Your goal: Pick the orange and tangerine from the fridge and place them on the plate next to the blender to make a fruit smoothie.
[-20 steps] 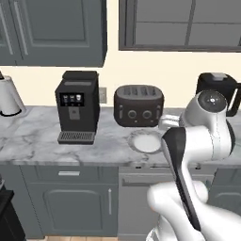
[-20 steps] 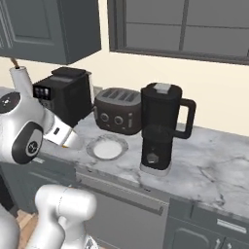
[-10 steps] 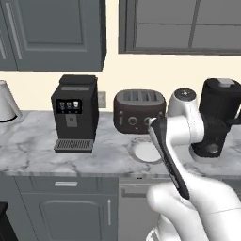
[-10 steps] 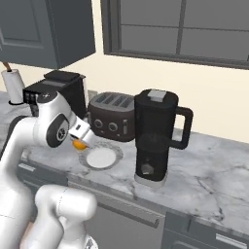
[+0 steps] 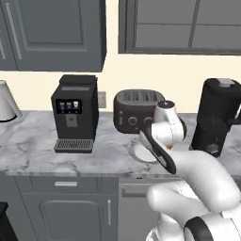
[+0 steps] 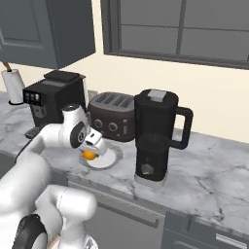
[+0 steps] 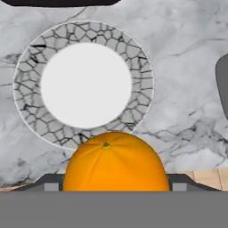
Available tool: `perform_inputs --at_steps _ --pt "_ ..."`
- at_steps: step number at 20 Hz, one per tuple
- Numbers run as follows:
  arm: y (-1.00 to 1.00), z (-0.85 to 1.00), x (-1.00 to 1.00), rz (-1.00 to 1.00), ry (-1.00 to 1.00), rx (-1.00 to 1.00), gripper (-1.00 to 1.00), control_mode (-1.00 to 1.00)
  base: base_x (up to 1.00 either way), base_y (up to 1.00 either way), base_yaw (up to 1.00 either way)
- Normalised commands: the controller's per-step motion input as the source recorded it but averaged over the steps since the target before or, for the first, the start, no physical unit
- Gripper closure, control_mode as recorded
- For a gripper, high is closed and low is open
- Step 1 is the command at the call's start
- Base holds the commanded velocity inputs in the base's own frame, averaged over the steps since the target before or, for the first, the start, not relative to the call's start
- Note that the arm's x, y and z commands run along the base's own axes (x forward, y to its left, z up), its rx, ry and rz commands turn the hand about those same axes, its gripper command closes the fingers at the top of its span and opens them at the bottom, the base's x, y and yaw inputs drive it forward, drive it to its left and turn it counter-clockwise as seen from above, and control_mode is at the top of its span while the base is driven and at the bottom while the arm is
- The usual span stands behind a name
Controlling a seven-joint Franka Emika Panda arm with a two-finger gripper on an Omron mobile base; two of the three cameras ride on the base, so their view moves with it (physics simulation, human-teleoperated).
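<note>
While the gripper [image 6: 90, 151] hung over the plate [image 7: 26, 89], its fingers pinched the orange [image 7: 116, 162] (stem visible). The orange sat at the plate's six o'clock in the hand view.

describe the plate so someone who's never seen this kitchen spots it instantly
On the marble counter, look between the black toaster and the tall black blender, towards the front edge. The plate lies there: small, flat and round, with a plain white centre and a grey crackle-patterned rim, the one pale item among dark appliances.
</note>
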Motion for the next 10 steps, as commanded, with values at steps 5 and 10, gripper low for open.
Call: perform_inputs --at_steps 5,10 --pt "0.0 -0.51 0.58 0.04 0.08 0.0 1.0 -1.0 0.0 0.0 0.0" --pt "0.0 -0.42 0.44 0.03 0.0 0.03 1.0 -1.0 0.0 0.0 0.0"
